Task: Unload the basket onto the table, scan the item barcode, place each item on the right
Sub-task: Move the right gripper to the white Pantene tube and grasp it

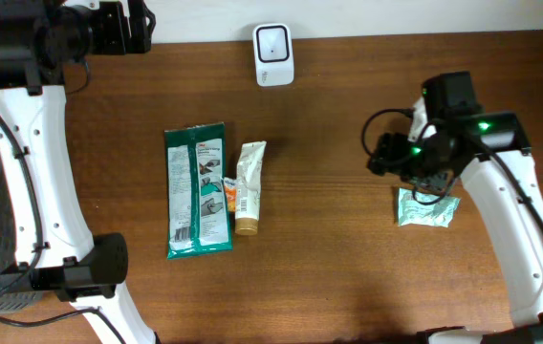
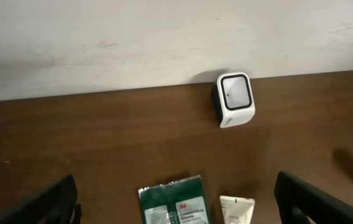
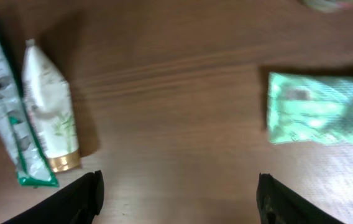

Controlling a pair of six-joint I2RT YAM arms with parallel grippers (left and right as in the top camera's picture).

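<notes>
Item 1. Dark brown wood-grain table (image 1: 329, 268). It carries every lot listed below.

Item 2. Flat green plastic glove pack with a white printed label (image 1: 197, 191). It lies at the table's middle-left with its long side running near to far.

Item 3. White squeeze tube with a gold cap (image 1: 249, 187). It lies just to the right of the glove pack and parallel to it, cap toward the near edge and crimped end toward the far edge. Whether the two edges touch cannot be told.

Item 4. Small pale green crinkled foil packet (image 1: 427, 210). It lies flat on the right of the table, well apart from the tube. It is blurred in the right wrist view and its print is unreadable.

Item 5. Right gripper (image 3: 178, 180), black with two fingers. It hangs over the packet's far-left corner. The jaws are spread wide with only bare table between them, and the packet lies outside them, ungripped.

Item 6. Left gripper (image 2: 175, 183), black with two fingers. It is raised at the far-left corner and faces the scanner. The jaws are fully parted and hold nothing.

Item 7. Small white box-shaped barcode scanner with a dark-framed window (image 1: 273, 53). It stands at the far edge, centre, against the wall, well apart from all three goods.

Item 8. Off-white scuffed wall (image 2: 164, 37), behind the table.
</notes>
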